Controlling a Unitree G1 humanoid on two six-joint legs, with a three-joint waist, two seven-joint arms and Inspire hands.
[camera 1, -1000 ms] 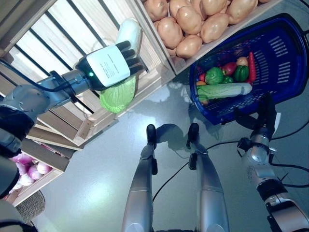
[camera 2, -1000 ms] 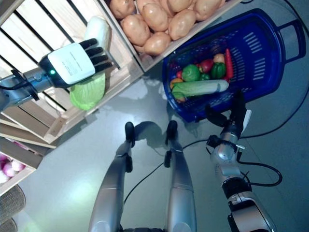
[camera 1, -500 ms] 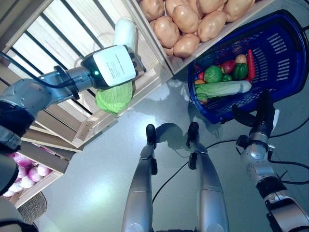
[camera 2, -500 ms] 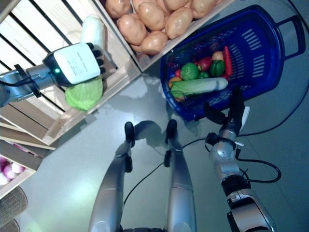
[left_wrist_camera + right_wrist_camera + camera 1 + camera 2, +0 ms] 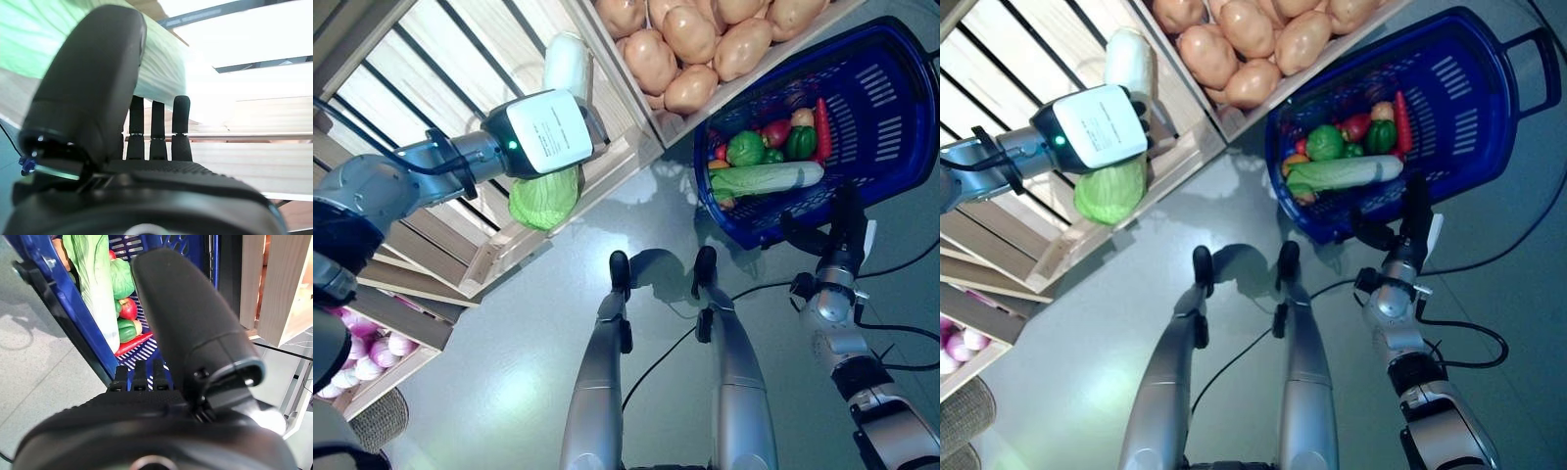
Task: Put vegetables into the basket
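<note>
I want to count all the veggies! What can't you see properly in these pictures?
- Napa cabbage: its middle is hidden behind the left hand, eye views.

- Basket: lower vegetables are buried under the top ones.
- Potatoes: cut off by the top edge.
- Right hand: fingertips hide part of the basket rim.

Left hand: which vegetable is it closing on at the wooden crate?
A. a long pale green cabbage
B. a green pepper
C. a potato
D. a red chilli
A: the left hand curls round the long pale green cabbage at the wooden crate, away from the basket.
</note>
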